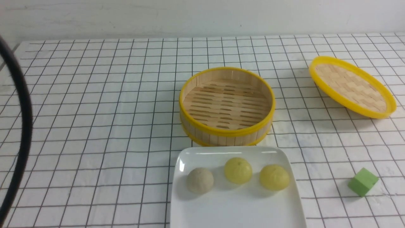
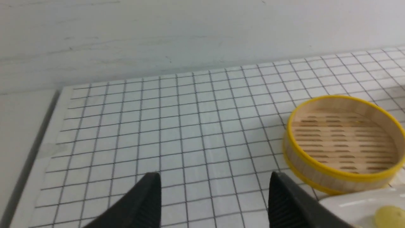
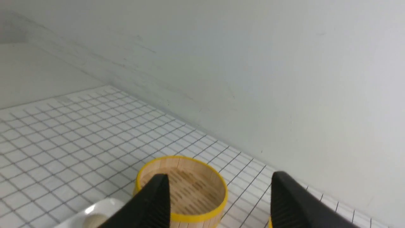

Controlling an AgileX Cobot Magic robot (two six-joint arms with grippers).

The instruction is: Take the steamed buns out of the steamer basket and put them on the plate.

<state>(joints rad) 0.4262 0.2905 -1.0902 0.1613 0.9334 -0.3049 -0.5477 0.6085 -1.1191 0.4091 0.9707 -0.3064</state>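
Observation:
Three steamed buns sit in a row on the white plate at the front: a beige one, a yellow one and another yellow one. Just behind the plate stands the steamer basket, with nothing on its slatted floor. My left gripper is open over bare cloth to the left of the basket, its fingers holding nothing. High above the table my right gripper is open too, with the basket below it. Neither gripper shows in the front view.
A shallow woven lid with a yellow rim lies tilted at the back right. A green cube sits at the front right. A black cable curves along the left edge. A white wall stands behind the checked tablecloth.

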